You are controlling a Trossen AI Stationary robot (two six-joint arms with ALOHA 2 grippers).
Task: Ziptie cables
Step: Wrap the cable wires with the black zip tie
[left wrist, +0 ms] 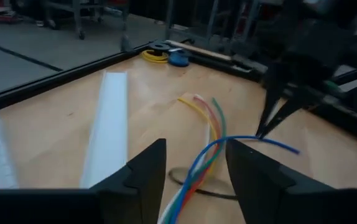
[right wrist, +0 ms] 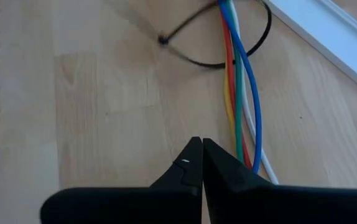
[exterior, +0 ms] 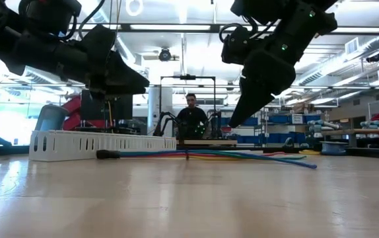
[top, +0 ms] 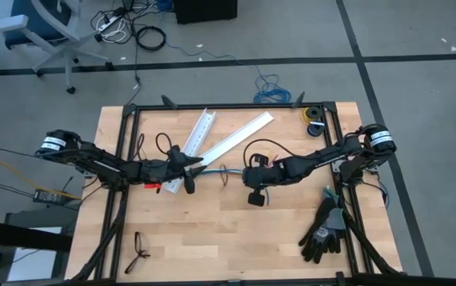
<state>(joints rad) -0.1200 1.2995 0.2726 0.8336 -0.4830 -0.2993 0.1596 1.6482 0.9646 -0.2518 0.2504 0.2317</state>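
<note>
Black ziptie (right wrist: 228, 53) seemingly looped around cables (right wrist: 239, 99), beyond pinched right hand (right wrist: 202, 163).

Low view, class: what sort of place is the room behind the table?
Probably a robotics lab or workshop. Metal shelving with blue bins lines the back, strip lights hang from an open industrial ceiling, and a person sits at a framed workstation.

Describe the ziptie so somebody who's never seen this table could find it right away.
Start at the white slotted duct and smooth white strip on the wooden table, then follow the cables running between the two grippers. The ziptie is the thin black strip looped loosely around them, about as thick as a single wire.
</note>
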